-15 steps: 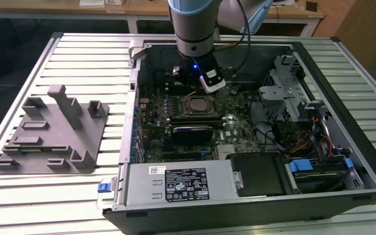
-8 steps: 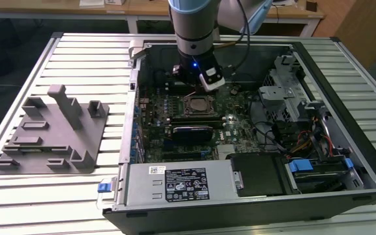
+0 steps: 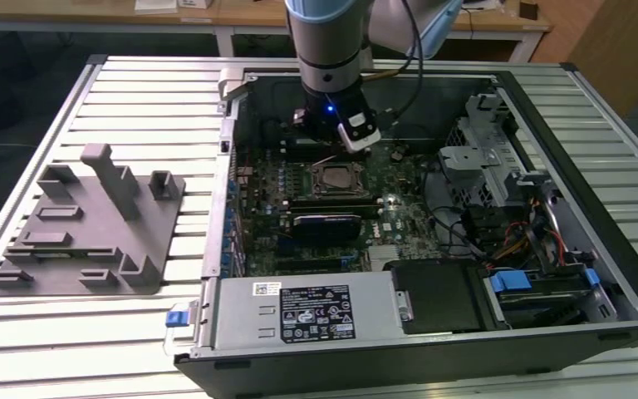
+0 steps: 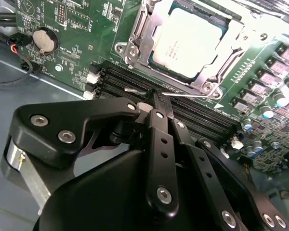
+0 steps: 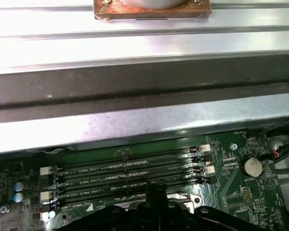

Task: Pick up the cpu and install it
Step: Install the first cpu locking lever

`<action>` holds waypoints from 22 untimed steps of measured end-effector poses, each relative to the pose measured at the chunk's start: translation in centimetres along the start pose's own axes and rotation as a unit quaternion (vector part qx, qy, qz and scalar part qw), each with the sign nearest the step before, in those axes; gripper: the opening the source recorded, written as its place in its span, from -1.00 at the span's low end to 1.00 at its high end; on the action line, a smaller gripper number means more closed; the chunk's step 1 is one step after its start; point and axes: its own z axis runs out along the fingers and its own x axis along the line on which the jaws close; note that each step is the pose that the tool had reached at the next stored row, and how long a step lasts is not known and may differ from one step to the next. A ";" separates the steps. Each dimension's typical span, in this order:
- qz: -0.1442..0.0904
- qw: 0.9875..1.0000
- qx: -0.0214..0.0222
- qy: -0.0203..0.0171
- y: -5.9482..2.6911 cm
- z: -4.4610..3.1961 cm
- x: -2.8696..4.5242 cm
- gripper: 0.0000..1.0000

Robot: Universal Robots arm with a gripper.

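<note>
The robot arm [image 3: 331,50] reaches down into an open computer case [image 3: 585,274] that lies on its side on a slatted metal desk [image 3: 130,108]. In the second wrist view the claw [image 4: 160,98] is clenched, its two black fingers [image 4: 156,130] pressed together with nothing between them. The tips hang over the black memory slots [image 4: 135,79] of the green motherboard [image 4: 72,53], just beside the processor socket. Whether they touch the board cannot be told.

The cpu [image 4: 190,41] sits in that socket, its pale silver top facing up, framed by the metal retention bracket [image 4: 135,45]. In the exterior view the cpu [image 3: 331,178] lies near the middle of the motherboard, just below the claw [image 3: 325,143].

In the first wrist view the same memory slots [image 5: 127,175] run across the board ahead of the claw [image 5: 156,185], with a round coin battery [image 5: 252,166] off to one side and the case's grey wall beyond.

On the desk, toward the exterior view's left and well apart from the case, stands a grey plastic fixture [image 3: 92,229] with upright posts. The power supply [image 3: 302,312] lies along the case's near edge.
</note>
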 end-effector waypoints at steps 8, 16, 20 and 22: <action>-0.002 1.000 -0.001 -0.009 -0.04 0.19 0.02 -0.79; 0.019 1.000 0.006 -0.015 -0.06 0.30 0.04 -0.79; 0.018 1.000 0.011 -0.016 0.37 0.41 0.12 -0.79; 0.018 1.000 0.013 -0.016 0.51 0.45 0.14 -0.79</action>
